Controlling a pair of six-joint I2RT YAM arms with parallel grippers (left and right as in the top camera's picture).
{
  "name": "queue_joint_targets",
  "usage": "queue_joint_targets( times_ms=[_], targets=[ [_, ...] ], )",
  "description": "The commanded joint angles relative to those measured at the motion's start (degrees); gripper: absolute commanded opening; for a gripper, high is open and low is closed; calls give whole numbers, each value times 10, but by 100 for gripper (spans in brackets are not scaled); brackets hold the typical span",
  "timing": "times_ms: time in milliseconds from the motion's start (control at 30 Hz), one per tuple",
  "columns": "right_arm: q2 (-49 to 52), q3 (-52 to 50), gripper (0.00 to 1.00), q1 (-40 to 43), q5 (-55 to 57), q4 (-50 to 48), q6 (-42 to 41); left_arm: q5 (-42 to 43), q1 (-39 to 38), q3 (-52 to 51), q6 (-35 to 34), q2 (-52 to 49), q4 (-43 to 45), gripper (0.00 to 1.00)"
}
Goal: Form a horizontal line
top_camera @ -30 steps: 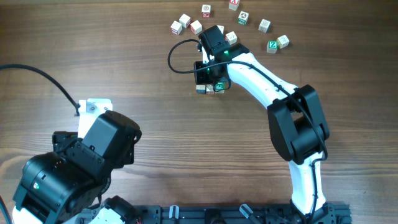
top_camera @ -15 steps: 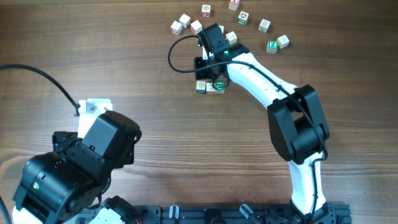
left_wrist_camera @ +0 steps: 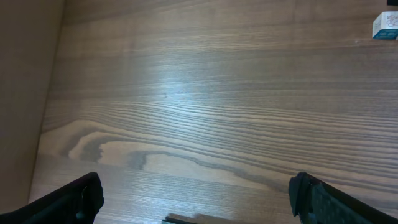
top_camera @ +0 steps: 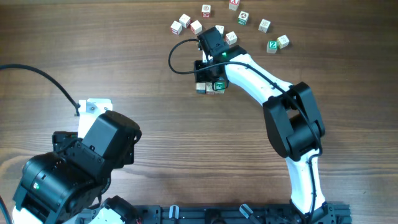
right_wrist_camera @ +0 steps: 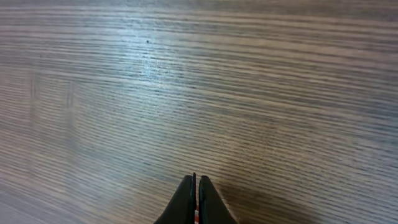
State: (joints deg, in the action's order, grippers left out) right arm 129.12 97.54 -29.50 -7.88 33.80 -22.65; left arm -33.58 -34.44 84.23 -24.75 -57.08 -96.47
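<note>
**Overhead.** The horizontal line (top_camera: 210, 88) lay on the table (top_camera: 124, 56) as three small cubes touching side by side. It sat just at the fingertips of the right gripper (top_camera: 208, 77), partly tucked under the gripper's dark body. The cube at one end of the row showed a green face (top_camera: 219, 86). Print on the other two was too small to read. Loose cubes (top_camera: 186, 25) lay scattered behind the fingers, past the wrist, some red-printed and some green. One green cube (top_camera: 272, 45) carried a white letter, apparently Z. Finger state could not be told from this view. The left arm (top_camera: 74, 168) sat folded, well apart from the row.

**Left wrist.** The left gripper (left_wrist_camera: 199, 202) had its fingers spread wide, one tip at each lower corner, with only bare wood between them. One pale cube (left_wrist_camera: 385, 25) with blue print lay far ahead and to the right of the fingers, cut by the frame edge. Its print was unreadable.

**Right wrist.** The right gripper's fingers (right_wrist_camera: 186, 200) were pressed together tip to tip. A thin red-orange sliver showed in the seam, and I could not tell what it was. Wood grain filled the view ahead of the tips.
</note>
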Motion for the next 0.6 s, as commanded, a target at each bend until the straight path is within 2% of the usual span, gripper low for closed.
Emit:
queue_joint_targets(
  times_ms=[0, 567],
  targets=[
    [8, -5, 4, -2, -16, 1, -5, -3, 2, 1, -12, 1, 0, 100],
    [8, -5, 5, -2, -16, 21, -3, -3, 2, 1, -12, 1, 0, 100]
  ],
)
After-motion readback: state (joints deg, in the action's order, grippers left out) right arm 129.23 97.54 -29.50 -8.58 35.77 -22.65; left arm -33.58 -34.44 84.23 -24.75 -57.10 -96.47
